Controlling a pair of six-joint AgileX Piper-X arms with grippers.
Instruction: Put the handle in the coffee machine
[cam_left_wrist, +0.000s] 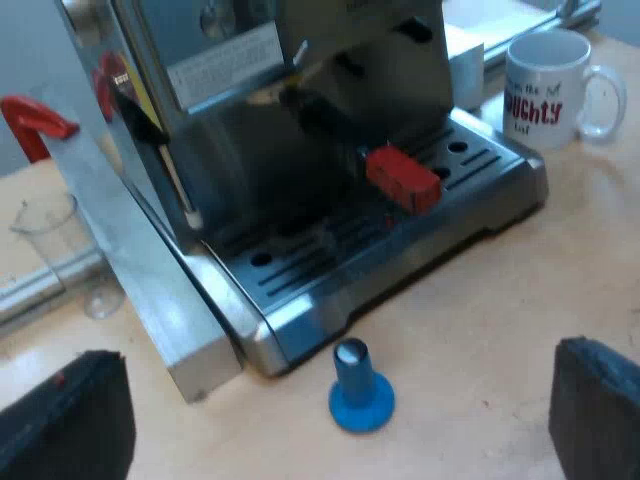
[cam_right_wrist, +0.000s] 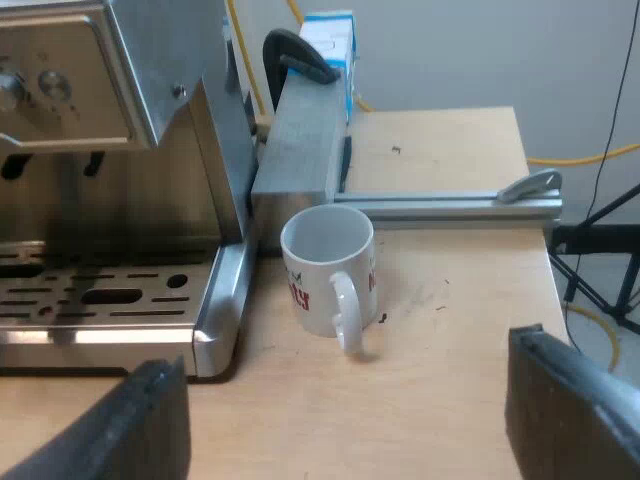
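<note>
The table (cam_right_wrist: 450, 300) carries the espresso machine (cam_left_wrist: 330, 120), the holder's red handle end (cam_left_wrist: 402, 180) sticking out at its front above the drip tray (cam_left_wrist: 300, 270). Just beside the machine — the mug (cam_right_wrist: 328, 270). The blue tamper (cam_left_wrist: 360, 388) (upright) stands near the tray's corner. My left fingers (cam_left_wrist: 70, 420) and right fingers (cam_right_wrist: 570, 410) gape wide, empty.
</note>
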